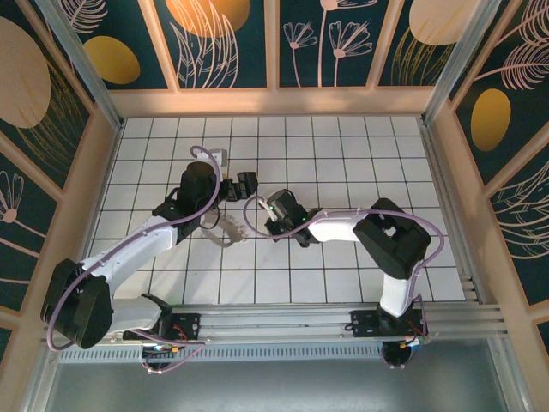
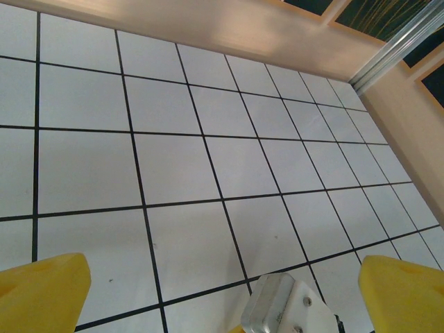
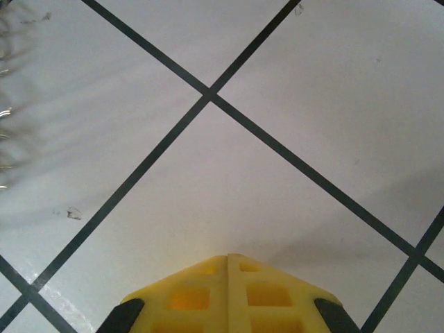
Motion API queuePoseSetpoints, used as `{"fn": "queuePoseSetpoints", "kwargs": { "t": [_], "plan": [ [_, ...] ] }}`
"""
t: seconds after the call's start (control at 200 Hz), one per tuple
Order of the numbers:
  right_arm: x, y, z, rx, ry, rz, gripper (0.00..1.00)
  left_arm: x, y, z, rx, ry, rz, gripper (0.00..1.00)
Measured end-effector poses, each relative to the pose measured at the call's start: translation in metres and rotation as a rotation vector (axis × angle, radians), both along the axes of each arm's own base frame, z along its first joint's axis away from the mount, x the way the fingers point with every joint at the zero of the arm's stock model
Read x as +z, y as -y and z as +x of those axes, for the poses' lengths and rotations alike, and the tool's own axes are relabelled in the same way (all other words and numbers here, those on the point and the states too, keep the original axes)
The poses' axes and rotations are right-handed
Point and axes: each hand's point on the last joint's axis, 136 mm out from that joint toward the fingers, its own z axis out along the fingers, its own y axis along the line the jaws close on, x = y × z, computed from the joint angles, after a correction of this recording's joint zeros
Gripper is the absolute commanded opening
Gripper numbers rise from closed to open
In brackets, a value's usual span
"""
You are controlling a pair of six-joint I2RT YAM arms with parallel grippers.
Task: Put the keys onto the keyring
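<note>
Silvery and thin, the keyring (image 1: 230, 230) lay flat on the white tiled table (image 1: 343, 154), between the two arm tips and just beside the left arm's wrist. The right gripper (image 3: 229, 281) had its yellow fingers (image 3: 201, 298) pressed flat together with nothing showing between them. It was low over bare tile, with the ring's jagged edge a blur at the left margin of its wrist view. The left gripper (image 2: 222, 298) was spread wide, one yellow tip at each bottom corner of its camera. It held nothing and was aimed off toward the far right corner, not at the ring.

My worry was that so thin and flat a ring gives fingers little to bite. A pinch from above could skid it across the smooth tile, and the left arm's cable (image 1: 199, 225) ran close enough to snag it.

I could not pick out the keys anywhere; perhaps an arm covered them, or they were too small to tell. A small pale object (image 1: 220, 157) by the cable loop was too small to name. A bit of bright metal (image 2: 274, 305) between the left fingertips looked like gripper hardware, though I could not be sure
</note>
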Motion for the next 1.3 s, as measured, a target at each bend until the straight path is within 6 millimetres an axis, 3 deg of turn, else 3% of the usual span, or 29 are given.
{"fn": "queuePoseSetpoints", "kwargs": {
  "t": [0.28, 0.43, 0.536, 0.741, 0.901, 1.121, 1.301],
  "plan": [
    [0.013, -0.005, -0.001, 0.024, -0.015, 0.035, 0.0, 0.0, 0.0, 0.0, 0.002, 0.0, -0.001, 0.99],
    [0.037, -0.015, -0.01, 0.04, -0.039, 0.134, 0.33, 0.001, -0.005, -0.001, 0.019, 0.001, -0.006, 0.99],
    [0.056, -0.025, -0.022, 0.063, -0.066, 0.222, 0.43, 0.001, -0.012, 0.002, 0.039, 0.002, -0.008, 0.99],
    [0.065, -0.058, -0.065, 0.165, -0.134, 0.297, 0.45, 0.0, -0.038, 0.015, 0.108, -0.004, -0.012, 0.99],
    [0.053, -0.076, -0.094, 0.24, -0.156, 0.274, 0.45, -0.004, -0.05, 0.022, 0.127, -0.018, -0.018, 0.99],
    [0.029, -0.08, -0.107, 0.276, -0.223, 0.247, 0.45, -0.005, -0.061, 0.026, 0.142, -0.025, -0.028, 0.99],
    [0.034, -0.096, -0.111, 0.325, -0.252, 0.277, 0.44, -0.005, -0.061, 0.026, 0.133, -0.029, -0.033, 0.99]
  ]
}}
